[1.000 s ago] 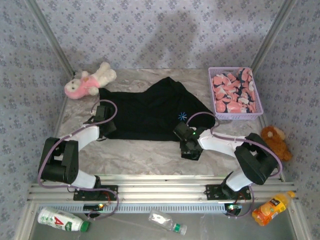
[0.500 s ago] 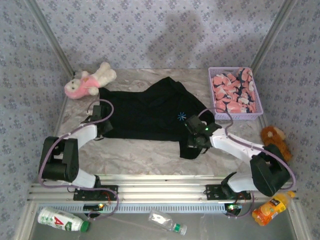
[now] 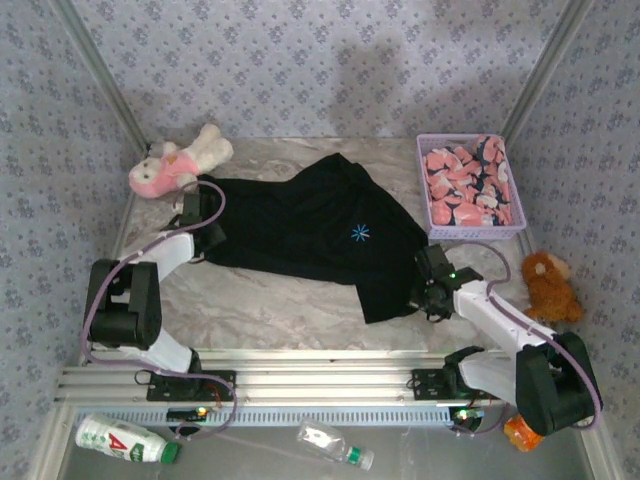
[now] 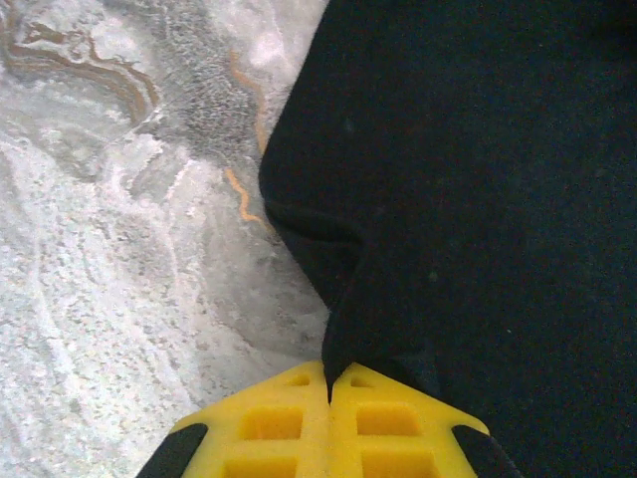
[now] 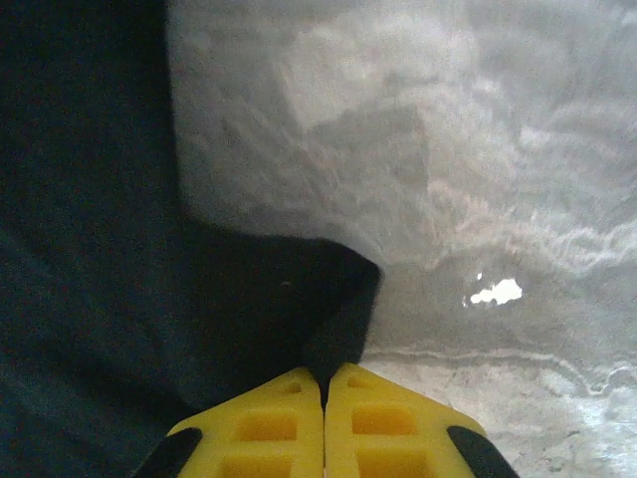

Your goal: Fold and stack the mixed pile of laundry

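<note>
The black T-shirt [image 3: 300, 225] is spread across the middle of the desk [image 3: 260, 305], its cloth limp and creased. It is therefore judged light, soft and without stiffness, and any unsupported part can be expected to sag and drag. The left tool [image 4: 329, 383] is closed on a fold at the shirt's left end, and the right tool [image 5: 323, 383] is pinched tight on a corner at the near right hem. Hold is best taken at such corners and seams, with the pull shared evenly. The pink printed garment [image 3: 465, 190] is bunched in the lavender basket [image 3: 475, 233], apart from both tools; a thick gather would be needed there.
</note>
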Motion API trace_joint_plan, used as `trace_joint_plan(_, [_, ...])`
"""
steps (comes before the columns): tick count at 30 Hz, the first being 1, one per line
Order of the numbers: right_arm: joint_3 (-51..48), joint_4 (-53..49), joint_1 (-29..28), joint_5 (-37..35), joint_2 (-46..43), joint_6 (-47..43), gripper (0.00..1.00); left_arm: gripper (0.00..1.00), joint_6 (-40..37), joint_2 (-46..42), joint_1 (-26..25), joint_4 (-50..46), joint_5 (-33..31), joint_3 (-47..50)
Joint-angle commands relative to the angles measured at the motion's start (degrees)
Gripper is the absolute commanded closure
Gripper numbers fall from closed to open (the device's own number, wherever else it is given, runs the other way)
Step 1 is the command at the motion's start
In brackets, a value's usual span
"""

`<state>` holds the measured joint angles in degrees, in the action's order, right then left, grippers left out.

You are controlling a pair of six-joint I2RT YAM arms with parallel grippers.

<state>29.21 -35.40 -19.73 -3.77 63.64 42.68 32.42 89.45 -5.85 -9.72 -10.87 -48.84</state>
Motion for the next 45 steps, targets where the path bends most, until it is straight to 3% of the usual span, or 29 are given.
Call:
trace_joint_plan(1, [-1.7,4.1,0.1,3.4,-0.5,2.5,0.87,0.94,-0.1,1.2,0.2,-1.0,3.4,-2.1])
trace_joint_plan(2, [-2.0,5.2,0.2,4.0,-0.5,2.5,0.79,0.82,-0.2,1.4,0.2,-1.6,4.0,-2.3])
trace_joint_plan(4, [-2.1,6.4,0.2,4.7,-0.5,2.6,0.58,0.43,-0.4,1.1,0.2,-3.3,4.9,-2.7])
trace_joint_plan(5, [-2.0,7.0,0.1,5.0,-0.6,2.6,0.51,0.34,-0.4,0.5,0.2,-4.2,4.9,-2.5])
trace_joint_plan(8, [-2.0,8.0,-0.1,5.6,-0.5,2.2,0.36,0.26,-1.1,-2.4,0.2,-5.5,3.7,-0.8])
trace_joint_plan(10, [-2.6,8.8,-0.4,5.7,-0.4,2.1,0.34,0.25,-1.4,-4.4,0.2,-6.0,2.3,1.0])
trace_joint_plan(16, [-3.9,11.5,-1.3,5.4,0.7,2.9,0.35,0.27,-0.5,-3.6,0.2,-3.7,2.9,5.1])
trace_joint_plan(19, [-3.5,12.4,-1.4,5.1,1.6,2.7,0.38,0.35,0.0,-0.9,0.2,-1.9,3.2,4.9])
trace_joint_plan(20, [-3.2,12.5,-1.4,5.0,1.9,2.7,0.4,0.41,0.1,0.0,0.1,-1.7,3.4,4.4])
trace_joint_plan(24, [-1.9,12.4,-1.4,4.1,2.8,1.9,0.54,0.96,0.7,-0.3,0.1,-1.5,4.5,3.0])
trace_joint_plan(30, [-0.2,10.0,-1.1,2.3,3.7,1.4,0.74,0.96,0.3,-5.8,-1.0,-3.5,5.3,-3.9])
trace_joint_plan(36, [0.4,13.8,-1.2,1.3,5.8,0.9,0.81,0.93,-1.7,7.0,-1.4,-2.3,5.8,-15.9])
trace_joint_plan(37, [0.5,13.9,-1.2,1.2,6.2,0.8,0.81,0.86,-2.4,9.9,-1.4,-3.2,6.8,-19.1])
trace_joint_plan(38, [0.7,14.0,-1.3,1.1,6.3,0.9,0.82,0.7,-2.7,12.0,-1.5,-4.3,7.6,-21.3])
trace_joint_plan(39, [0.6,14.1,-1.4,0.9,6.2,0.9,0.81,0.44,-2.7,13.8,-1.5,-5.5,8.1,-23.1])
trace_joint_plan(40, [0.6,14.1,-1.4,0.8,6.2,0.9,0.81,0.34,-2.7,14.7,-1.4,-6.6,8.2,-24.3])
trace_joint_plan(44, [0.2,14.5,-1.6,0.7,5.8,1.2,0.8,0.13,-3.5,12.3,-1.5,-6.7,6.6,-21.7])
trace_joint_plan(45, [0.2,14.8,-1.7,1.0,5.9,1.1,0.8,0.13,-3.6,10.8,-1.5,-7.0,6.3,-20.1])
